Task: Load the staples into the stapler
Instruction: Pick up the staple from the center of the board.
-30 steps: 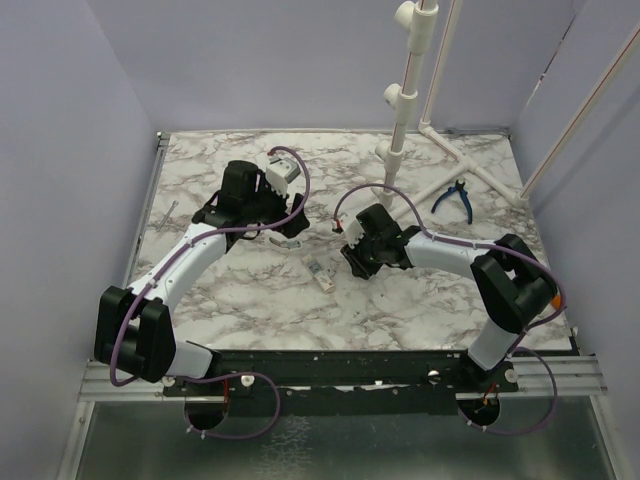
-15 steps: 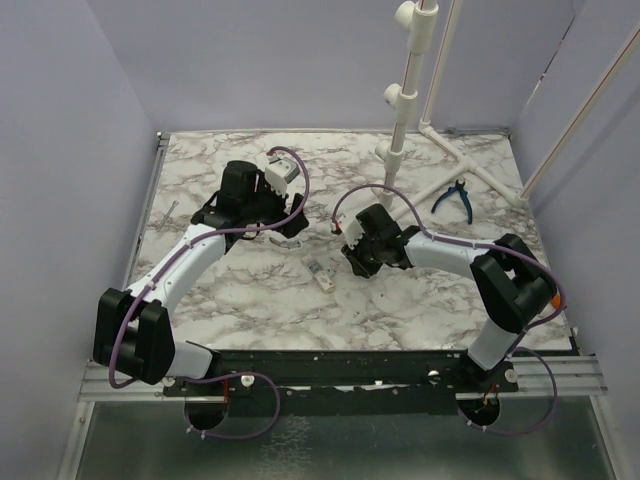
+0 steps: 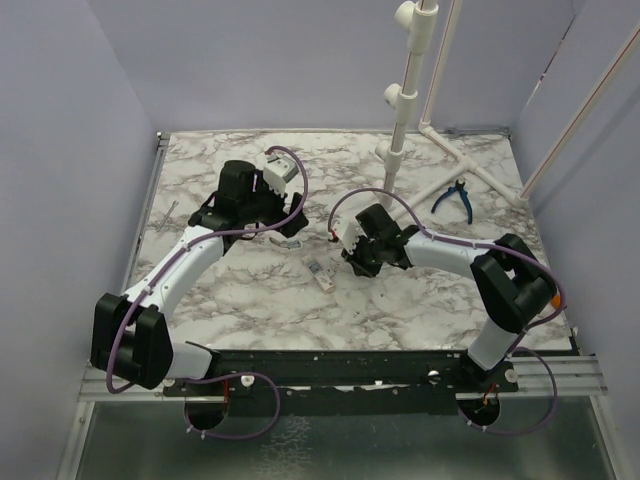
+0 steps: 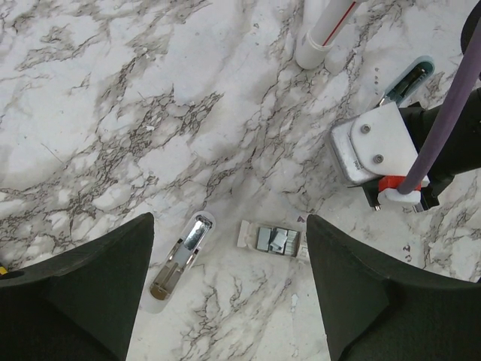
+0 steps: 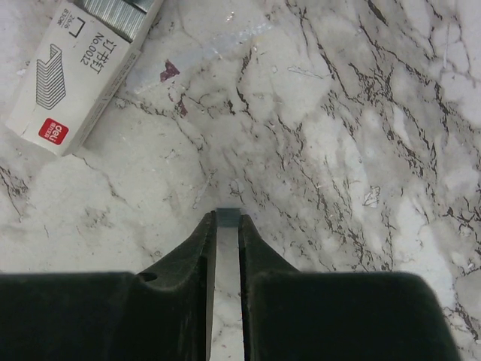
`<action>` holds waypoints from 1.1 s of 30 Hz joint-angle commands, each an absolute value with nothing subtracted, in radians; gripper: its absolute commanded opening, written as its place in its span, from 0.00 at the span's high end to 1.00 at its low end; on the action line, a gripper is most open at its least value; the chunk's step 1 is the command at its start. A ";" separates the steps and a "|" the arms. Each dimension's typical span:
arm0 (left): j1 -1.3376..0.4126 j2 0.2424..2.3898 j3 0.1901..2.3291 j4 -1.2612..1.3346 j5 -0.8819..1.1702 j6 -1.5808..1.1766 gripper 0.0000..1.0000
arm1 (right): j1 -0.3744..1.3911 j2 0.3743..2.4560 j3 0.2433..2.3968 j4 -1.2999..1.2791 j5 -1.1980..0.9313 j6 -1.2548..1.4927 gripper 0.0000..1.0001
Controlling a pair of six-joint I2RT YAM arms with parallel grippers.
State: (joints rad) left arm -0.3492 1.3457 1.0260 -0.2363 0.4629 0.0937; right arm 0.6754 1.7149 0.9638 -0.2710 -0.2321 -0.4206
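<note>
The stapler (image 4: 183, 254) lies open on the marble table, its metal channel facing up; in the top view the stapler (image 3: 290, 241) is just beside the left arm's wrist. My left gripper (image 4: 229, 226) hangs open above it, touching nothing. My right gripper (image 5: 228, 224) is down at the table surface with its fingers nearly together. They pinch a short grey strip of staples (image 5: 228, 217) at the tips. In the top view the right gripper (image 3: 352, 258) is just right of the staple box (image 3: 320, 272).
The white staple box (image 5: 71, 83) has its tray pulled out with more strips (image 4: 274, 239) in it. A small teal-rimmed oblong (image 4: 409, 79) lies behind the right wrist. Blue-handled pliers (image 3: 455, 197) and a white pipe stand (image 3: 398, 150) are at the back right.
The right gripper's jaws have come together on the grey strip, and its wrist has turned slightly. The left arm has hardly moved.
</note>
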 commanded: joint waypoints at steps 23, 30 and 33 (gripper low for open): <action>-0.342 1.263 0.924 -0.171 1.025 0.468 0.23 | 0.455 1.452 1.029 -0.571 -1.060 -0.603 0.85; -0.475 1.283 1.039 -0.367 1.116 0.797 0.30 | 0.433 1.566 1.173 -0.918 -1.309 -0.806 0.86; -0.558 1.308 1.104 -0.512 1.040 0.979 0.30 | 0.413 1.606 1.200 -0.979 -1.380 -0.847 0.86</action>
